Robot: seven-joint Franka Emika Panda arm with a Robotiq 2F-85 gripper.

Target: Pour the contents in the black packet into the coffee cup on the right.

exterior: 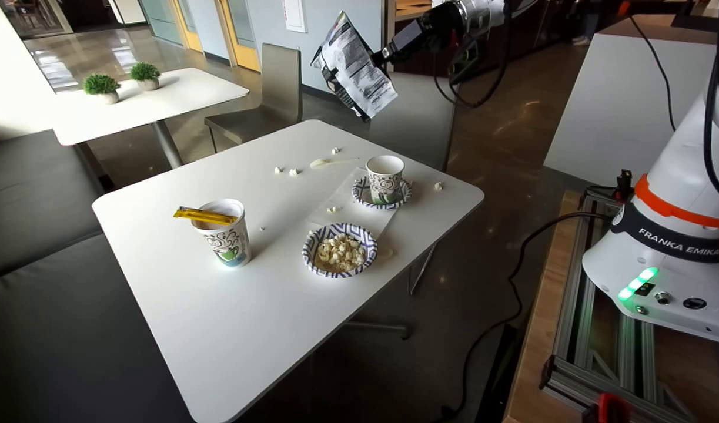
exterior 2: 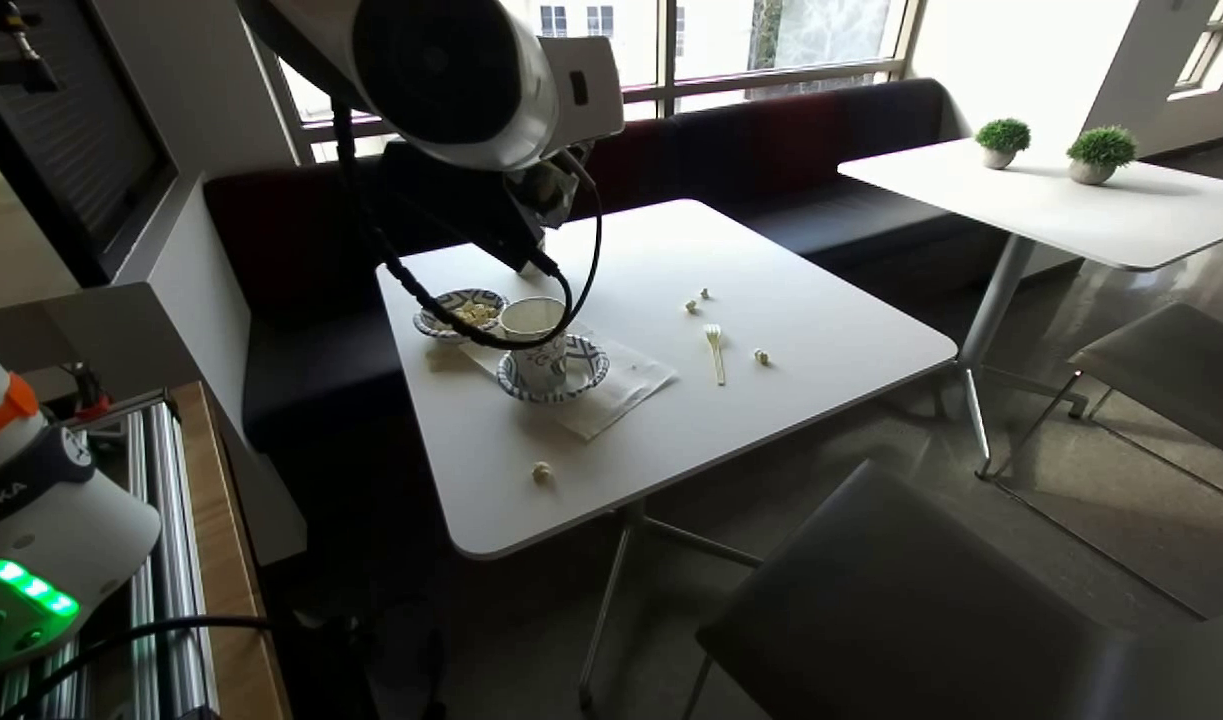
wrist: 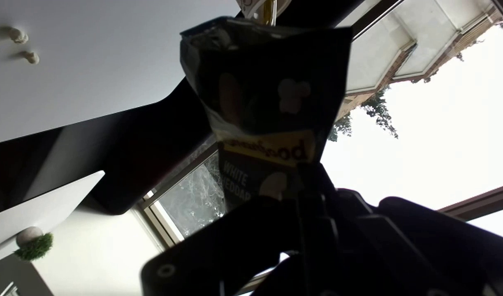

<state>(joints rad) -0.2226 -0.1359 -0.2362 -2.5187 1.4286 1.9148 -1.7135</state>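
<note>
Black packet (exterior: 357, 73) is clamped at one end by gripper (exterior: 379, 57), held tilted, higher than table (exterior: 265, 299); surface crinkled, glossy; lower, scroll-printed paper coffee cup (exterior: 385, 179) is seated upright in crimped patterned bowl (exterior: 361, 197) near the edge facing the robot base (exterior: 676, 270).

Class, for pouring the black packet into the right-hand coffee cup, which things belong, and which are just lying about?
Belongs to the job:
black packet, held in the fingers
coffee cup, standing in a patterned bowl

Just lying about:
popcorn bowl
other cup, yellow packet at its rim
fork
loose popcorn
white paper sheet
</note>
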